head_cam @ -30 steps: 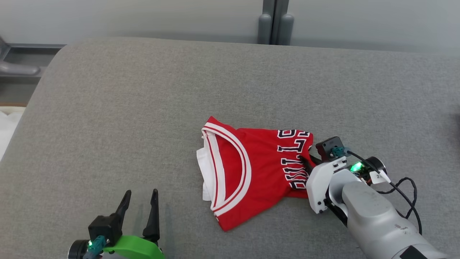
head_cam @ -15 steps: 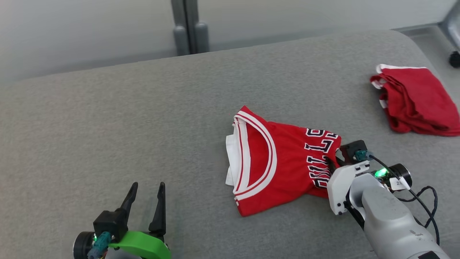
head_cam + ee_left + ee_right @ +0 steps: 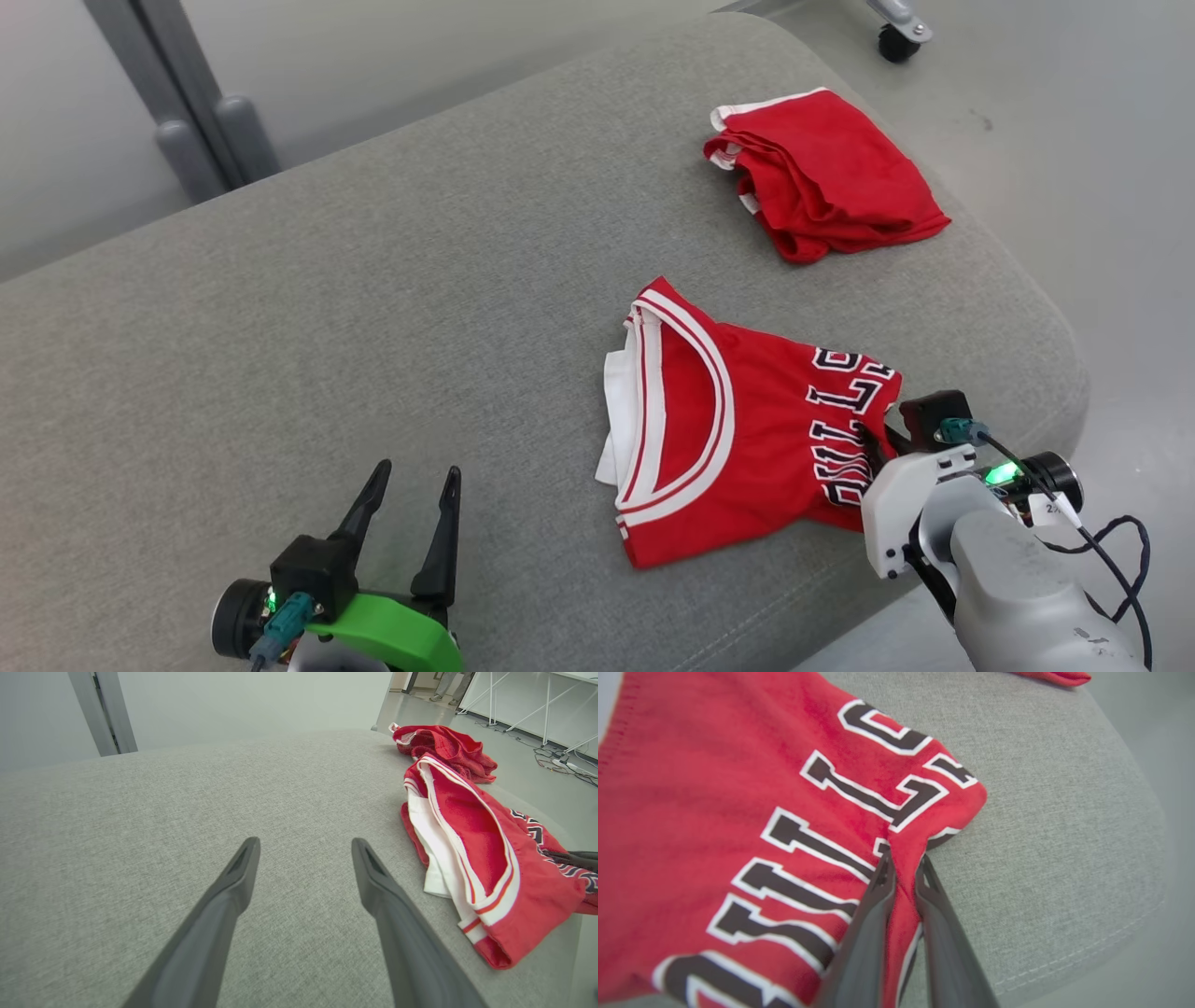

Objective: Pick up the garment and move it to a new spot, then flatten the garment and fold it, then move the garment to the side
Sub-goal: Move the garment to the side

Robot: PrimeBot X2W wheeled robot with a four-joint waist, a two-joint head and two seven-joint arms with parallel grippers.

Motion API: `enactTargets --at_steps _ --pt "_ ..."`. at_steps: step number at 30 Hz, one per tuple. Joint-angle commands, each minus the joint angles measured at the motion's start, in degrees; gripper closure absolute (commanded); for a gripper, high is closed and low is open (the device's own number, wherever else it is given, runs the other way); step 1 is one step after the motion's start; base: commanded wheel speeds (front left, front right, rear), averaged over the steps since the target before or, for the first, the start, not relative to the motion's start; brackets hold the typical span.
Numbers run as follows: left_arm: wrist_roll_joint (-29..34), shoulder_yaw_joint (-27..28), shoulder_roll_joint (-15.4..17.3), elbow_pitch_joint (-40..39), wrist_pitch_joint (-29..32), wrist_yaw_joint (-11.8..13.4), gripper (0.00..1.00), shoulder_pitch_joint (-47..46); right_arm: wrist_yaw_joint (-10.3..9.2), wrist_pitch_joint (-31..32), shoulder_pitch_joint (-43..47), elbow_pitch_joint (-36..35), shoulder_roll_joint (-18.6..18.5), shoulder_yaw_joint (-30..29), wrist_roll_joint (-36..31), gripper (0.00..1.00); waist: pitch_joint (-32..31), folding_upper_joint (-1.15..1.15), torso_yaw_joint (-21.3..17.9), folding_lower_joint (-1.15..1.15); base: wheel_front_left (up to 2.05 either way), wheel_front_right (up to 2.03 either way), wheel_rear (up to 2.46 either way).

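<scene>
The garment [image 3: 738,429] is a folded red jersey with white trim and dark lettering, lying on the grey cushion [image 3: 373,327] near its right front corner. It also appears in the left wrist view [image 3: 476,858] and in the right wrist view [image 3: 738,812]. My right gripper [image 3: 878,443] is shut on a fold of the jersey's lettered right edge; in the right wrist view the gripper [image 3: 903,861] pinches red cloth between its fingers. My left gripper [image 3: 411,485] stands open over bare cushion, well left of the jersey, and its wrist view shows the gripper [image 3: 303,851] with nothing between the fingers.
A second red garment [image 3: 822,177] lies folded at the cushion's far right, also seen in the left wrist view [image 3: 444,746]. The cushion's rounded right edge [image 3: 1046,373] drops to a pale floor. A caster wheel [image 3: 898,42] stands on the floor behind.
The head camera has swung right, bringing the second red garment and the cushion's right edge into view. My right gripper stays shut on the jersey; the left stays open.
</scene>
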Motion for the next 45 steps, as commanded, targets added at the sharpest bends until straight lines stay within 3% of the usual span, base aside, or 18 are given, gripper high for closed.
enactTargets --at_steps 1,6,12,16,19,24,27,28,29,30,34,37,41,45 --pt "-0.30 -0.29 0.75 -0.30 0.05 0.15 0.00 -0.55 -0.23 -0.40 -0.16 -0.67 -0.36 0.46 -0.35 1.00 2.47 0.00 -3.69 0.00 0.00 0.00 0.00" --pt "-1.20 -0.72 1.91 -0.68 0.05 0.15 0.00 -1.31 -0.19 -0.72 -5.21 -4.59 -0.25 2.13 -0.48 1.00 4.89 0.00 -1.32 0.00 0.00 0.00 0.00" --pt "-3.35 -1.60 4.39 -1.83 0.05 0.15 0.00 -2.42 -0.20 3.53 -15.06 -10.33 -0.27 -0.56 -6.22 1.00 9.05 0.00 2.78 0.00 0.00 0.00 0.00" --pt "-4.02 -2.15 6.25 -2.64 0.05 0.15 0.00 -3.79 -0.20 8.36 -20.82 -14.39 -0.79 -5.69 -12.21 1.00 12.34 0.00 5.89 0.00 0.00 0.00 0.00" --pt "-4.43 -3.00 7.46 -3.31 0.05 0.15 0.00 -5.47 -0.20 13.61 -23.12 -18.15 -3.36 -11.97 -17.81 1.00 14.92 0.00 8.60 0.00 0.00 0.00 0.00" --pt "-5.31 -3.69 8.82 -4.11 0.05 0.15 0.00 -7.67 -0.20 19.73 -22.15 -25.15 -7.33 -22.03 -26.33 1.00 17.86 0.00 12.07 0.00 0.00 0.00 0.00" --pt "-5.82 -3.79 9.44 -4.36 0.05 0.15 0.00 -8.48 -0.19 22.23 -19.69 -31.38 -7.57 -27.42 -29.40 1.00 18.86 0.00 13.29 0.00 0.00 0.00 0.00" --pt "-5.90 -3.77 9.58 -4.35 0.05 0.15 0.00 -8.69 -0.19 22.66 -19.06 -33.34 -7.23 -28.81 -29.79 0.88 19.07 0.00 13.54 0.00 0.00 0.00 0.00" --pt "-6.04 -3.57 9.75 -4.36 0.05 0.15 0.00 -8.86 -0.19 23.08 -18.14 -35.38 -6.60 -30.04 -30.17 0.21 19.26 0.00 13.74 0.00 0.00 0.00 0.00" --pt "-6.13 -3.39 9.84 -4.27 0.06 0.15 0.00 -9.00 -0.19 23.63 -17.28 -36.98 -5.91 -31.06 -30.40 0.00 19.35 0.00 13.82 0.00 0.00 0.00 0.00" --pt "-6.13 -2.95 10.01 -3.82 0.09 0.16 0.00 -9.24 -0.19 22.14 -15.14 -42.47 -3.15 -33.73 -30.86 0.00 19.03 0.00 13.94 0.00 0.00 0.00 0.00" --pt "-5.74 -2.50 9.50 -3.34 0.10 0.16 0.00 -9.25 -0.19 17.54 -14.62 -43.63 -1.33 -34.18 -30.94 0.00 17.81 0.00 13.91 0.00 0.00 0.00 0.00" --pt "-5.28 -1.41 8.43 -2.76 0.09 0.16 0.00 -8.48 -0.19 9.95 -15.31 -41.07 -0.33 -32.22 -28.68 0.00 15.54 0.00 13.76 0.00 0.00 0.00 0.00" --pt "-4.49 0.17 7.17 -1.64 0.05 0.15 0.00 -7.94 -0.19 2.30 -16.12 -34.46 -0.29 -26.40 -21.72 0.00 12.70 0.00 14.15 0.00 0.00 0.00 0.00"
